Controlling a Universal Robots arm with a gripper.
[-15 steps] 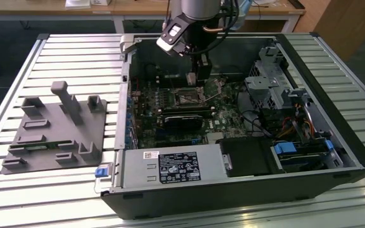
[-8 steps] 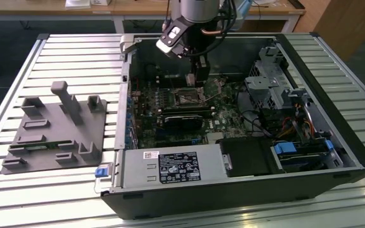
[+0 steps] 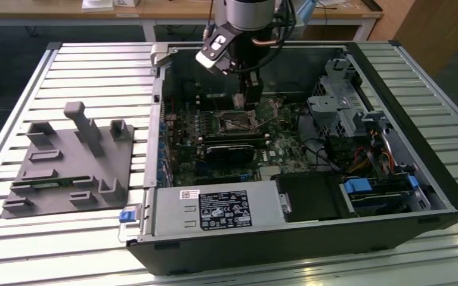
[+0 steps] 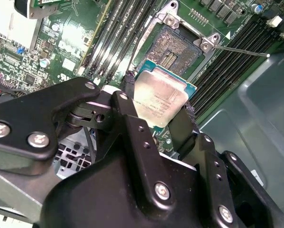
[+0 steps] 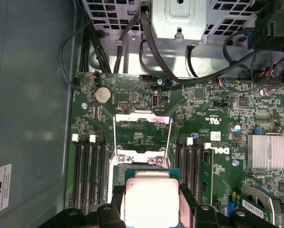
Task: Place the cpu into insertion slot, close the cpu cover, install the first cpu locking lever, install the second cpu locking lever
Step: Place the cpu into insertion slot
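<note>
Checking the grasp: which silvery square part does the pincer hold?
The flat silver-grey chip, clamped in the black pincer; the finned silver block sits on the green board.

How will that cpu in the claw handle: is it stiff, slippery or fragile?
Probably stiff: the cpu lies flat with the claw pinching only two edges. Likely slippery, since its metal top looks smooth and shiny. Being thin and small, it is probably light.

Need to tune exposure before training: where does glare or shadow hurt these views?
First wrist view: the cpu lid is washed out nearly white. Second wrist view: that lid has only a mild sheen, its surface still readable. Exterior view: the table slats glare brightly, while the inside of the computer case sits dark.
</note>
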